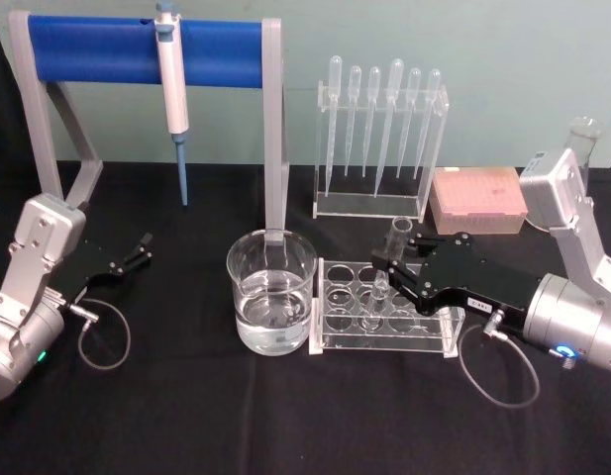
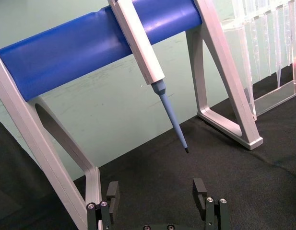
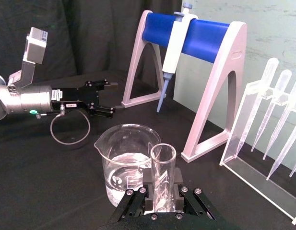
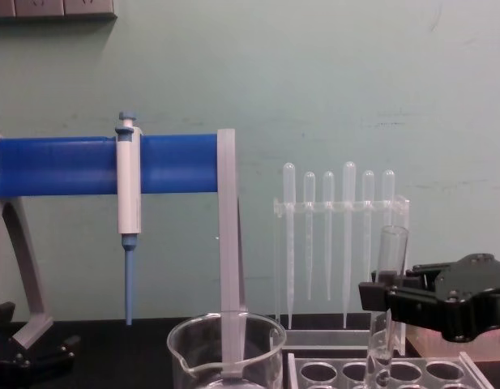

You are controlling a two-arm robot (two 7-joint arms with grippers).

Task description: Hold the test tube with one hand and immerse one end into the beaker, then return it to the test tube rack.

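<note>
The test tube [image 1: 394, 247] stands upright with its lower end in a hole of the clear rack [image 1: 424, 334]. My right gripper [image 1: 388, 269] is shut on the tube's upper half, and comes in from the right. In the right wrist view the tube [image 3: 163, 172] sits between the black fingers [image 3: 131, 199]. The chest view shows the tube [image 4: 390, 259] rising above the gripper [image 4: 386, 297]. The beaker [image 1: 244, 297], partly filled with water, stands just left of the rack, and it also appears as the beaker [image 3: 114, 160]. My left gripper [image 1: 139, 251] rests open at the table's left, holding nothing.
A blue-barred grey stand [image 1: 117, 49] at the back left carries a white pipettor [image 1: 171, 79] with a blue tip. A clear holder of several plastic pipettes [image 1: 379, 129] stands behind the rack, next to a pink tip box [image 1: 478, 198]. Black cloth covers the table.
</note>
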